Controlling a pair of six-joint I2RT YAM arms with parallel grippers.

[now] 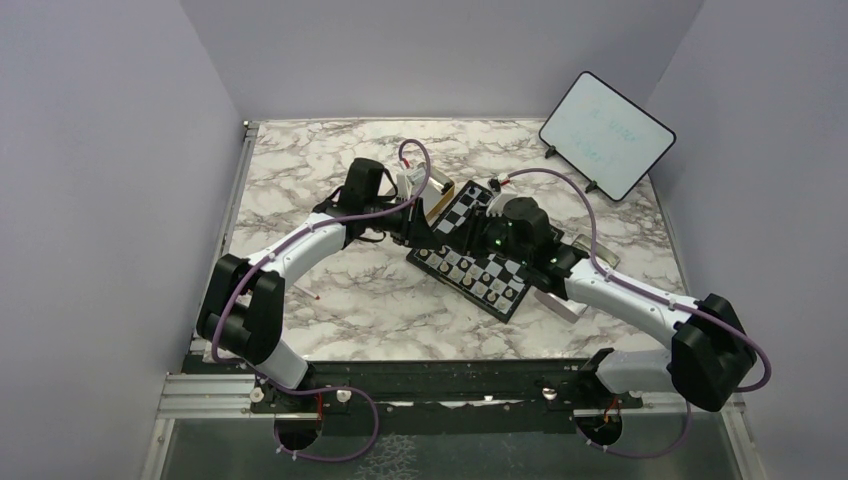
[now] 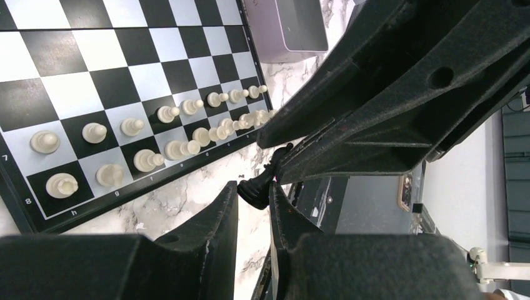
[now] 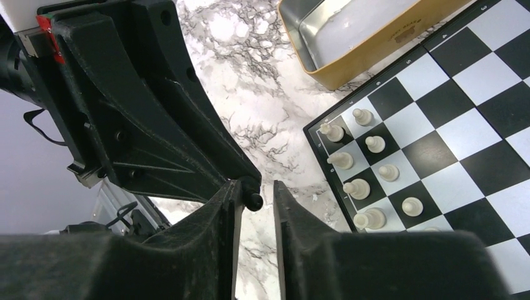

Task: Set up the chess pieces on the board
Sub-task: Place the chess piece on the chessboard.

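Left tool [image 2: 253, 192] pinches one black chess piece [image 2: 265, 177] by its base, jaws drawn narrow around it, above the marble bench [image 1: 290, 160] just off the edge of the board [image 2: 94, 56]. The piece lies tilted rather than upright. In the left wrist view its long axis runs from the base at lower left to the head at upper right, pointing away from the board and into the right tool [image 3: 256, 186]. That tool's jaws stand narrow on either side of the piece's rounded head; whether they press on it cannot be told.

The two tools meet nose to nose, each filling much of the other's camera view and hiding part of the bench. On the board beside them stand the pale pieces [image 2: 131, 127] in two rows along the edge marked 7 and 8. There are eight in the inner row and what look like eight in the outer, though the far ones overlap.

One gold tin [image 3: 350, 37] sits open-side up on the bench just beyond the board's corner. One white tablet [image 1: 607, 133] leans at the far right.
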